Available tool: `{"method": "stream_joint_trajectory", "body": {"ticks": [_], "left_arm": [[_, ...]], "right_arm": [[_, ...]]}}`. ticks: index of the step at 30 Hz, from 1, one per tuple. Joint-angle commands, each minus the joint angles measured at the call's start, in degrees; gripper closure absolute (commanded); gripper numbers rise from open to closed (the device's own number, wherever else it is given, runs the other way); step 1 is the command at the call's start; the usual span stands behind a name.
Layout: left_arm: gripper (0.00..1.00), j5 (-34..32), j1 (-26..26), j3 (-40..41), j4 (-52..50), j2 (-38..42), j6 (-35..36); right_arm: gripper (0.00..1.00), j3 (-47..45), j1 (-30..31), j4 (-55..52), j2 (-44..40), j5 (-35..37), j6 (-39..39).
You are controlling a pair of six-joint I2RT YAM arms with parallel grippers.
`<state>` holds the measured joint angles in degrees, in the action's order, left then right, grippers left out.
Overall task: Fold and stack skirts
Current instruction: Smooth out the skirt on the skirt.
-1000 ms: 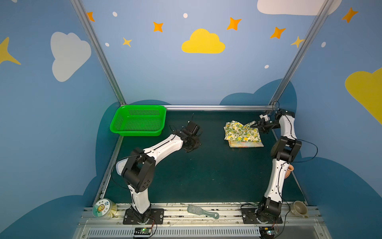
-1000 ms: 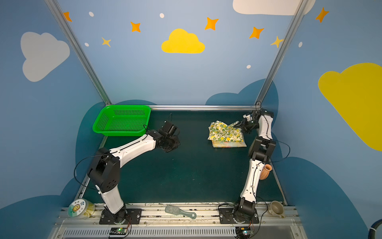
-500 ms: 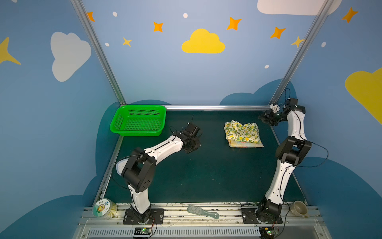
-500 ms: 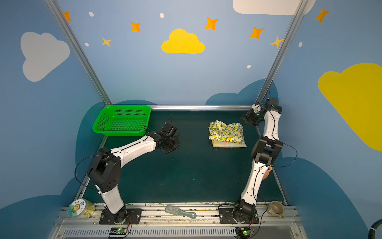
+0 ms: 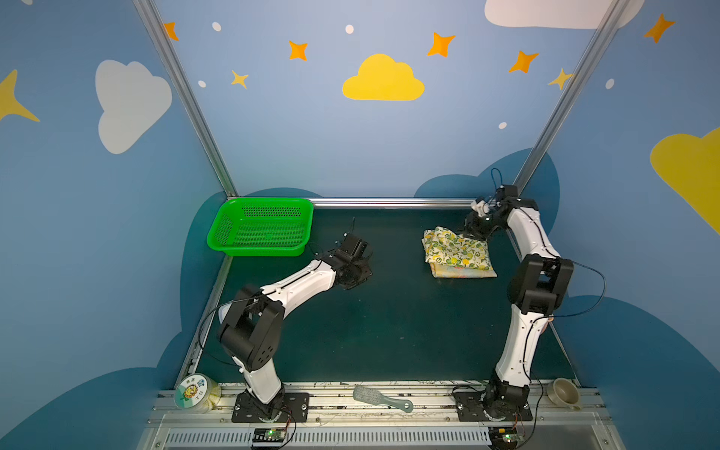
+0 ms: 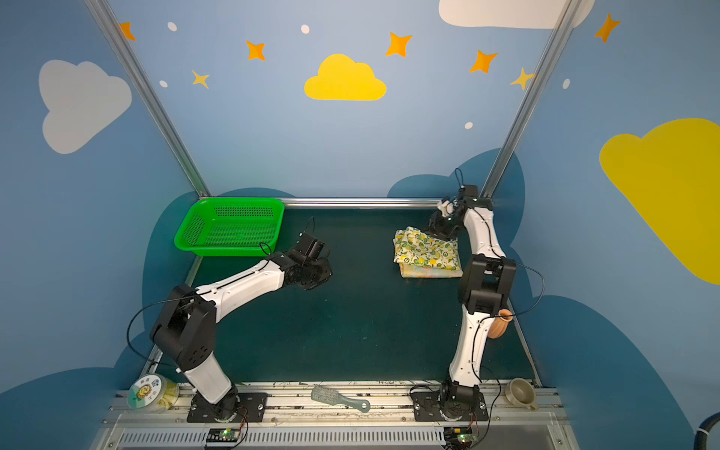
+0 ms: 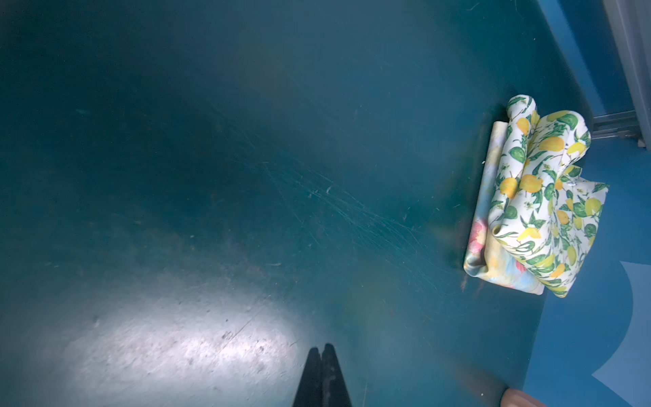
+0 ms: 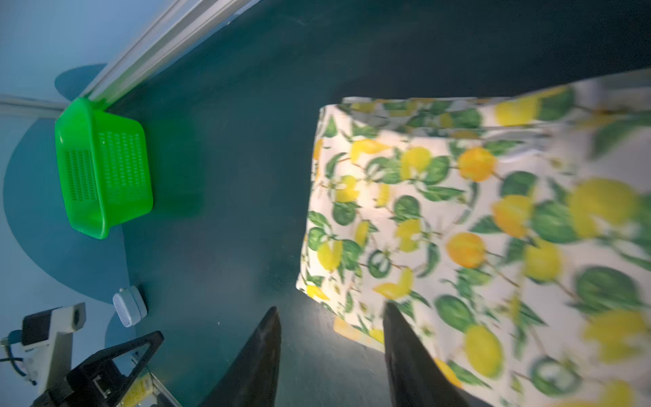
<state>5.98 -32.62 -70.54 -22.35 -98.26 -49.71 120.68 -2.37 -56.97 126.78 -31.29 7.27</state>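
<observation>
Table: flat dark-teal top, scuffed, with fine scratches and a bright glare patch just ahead of the left fingers, which are pressed together.

Directly on it:
- Green plastic mesh basket, upright in the far corner, well apart from the left fingers.
- Folded pastel yellow-blue cloth skirt with pink flowers, lying flat. It carries the rumpled cream skirt printed with lemons and green leaves.

The right fingers are spread apart. One is over bare table and the other over the lemon cloth's near edge.
</observation>
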Motion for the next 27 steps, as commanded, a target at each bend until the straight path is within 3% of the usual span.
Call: {"method": "stream_joint_trajectory", "body": {"ticks": [1, 7, 12, 27], "left_arm": [[0.96, 0.39, 0.56, 1.42, 0.90, 2.47, 1.10], [0.96, 0.79, 1.23, 4.09, 1.75, 4.47, 1.12], [0.96, 0.88, 2.03, 5.80, 2.04, 5.61, 1.07], [0.96, -1.41, 2.90, 9.34, 2.03, 10.62, 0.66]], "right_arm": [[0.55, -0.18, 3.70, 2.54, 2.15, 0.77, 1.55], [0.64, 6.23, 7.88, 2.45, 10.15, 1.47, 7.78], [0.66, 8.43, 8.08, 1.23, 12.87, 4.62, 10.87], [0.67, 2.45, 8.83, -4.43, 7.84, 7.65, 9.78]]}}
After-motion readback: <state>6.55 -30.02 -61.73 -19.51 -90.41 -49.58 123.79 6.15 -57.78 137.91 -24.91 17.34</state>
